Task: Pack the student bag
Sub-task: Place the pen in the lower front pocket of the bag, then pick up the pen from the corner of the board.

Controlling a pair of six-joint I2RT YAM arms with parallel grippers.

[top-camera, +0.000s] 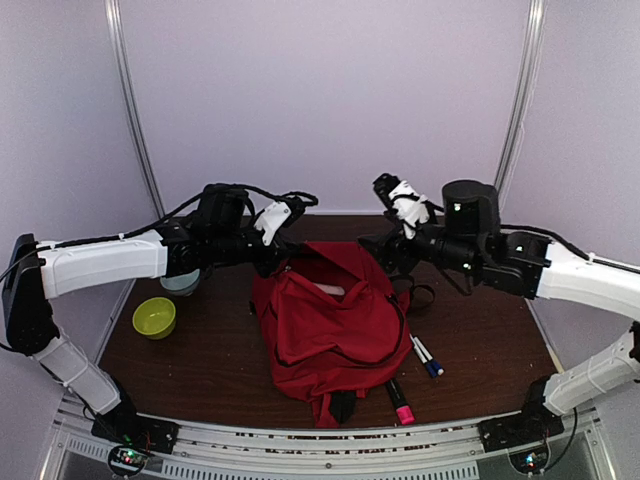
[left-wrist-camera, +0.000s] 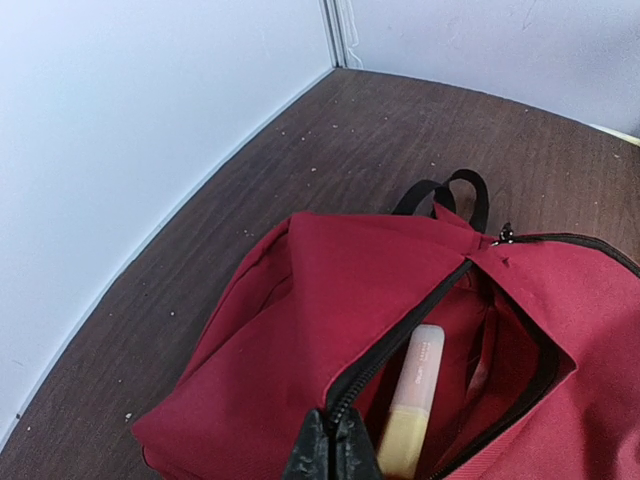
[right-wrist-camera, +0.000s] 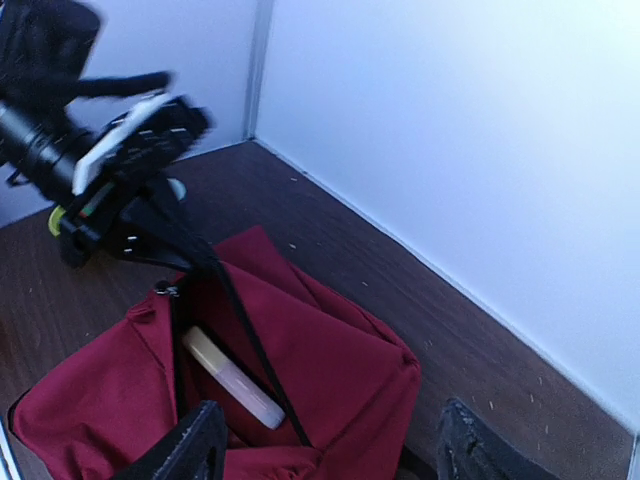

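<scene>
The student bag (top-camera: 330, 320) is a red backpack with black zippers, lying mid-table with its top opening facing the back wall. My left gripper (top-camera: 283, 262) is shut on the zipper edge of the opening (left-wrist-camera: 335, 452) and holds it up. Inside the student bag (left-wrist-camera: 300, 330) lies a yellow and white highlighter (left-wrist-camera: 415, 395), also visible from the right wrist (right-wrist-camera: 232, 380). My right gripper (top-camera: 388, 255) hangs just above the far right side of the student bag (right-wrist-camera: 330, 340), its jaws wide open (right-wrist-camera: 330, 455) with nothing between them.
Right of the bag, near the front edge, lie a pink marker (top-camera: 400, 402) and blue-capped markers (top-camera: 425, 356). A green bowl (top-camera: 155, 317) sits at the left, with a pale bowl (top-camera: 180, 283) under the left arm. Walls close off the back and sides.
</scene>
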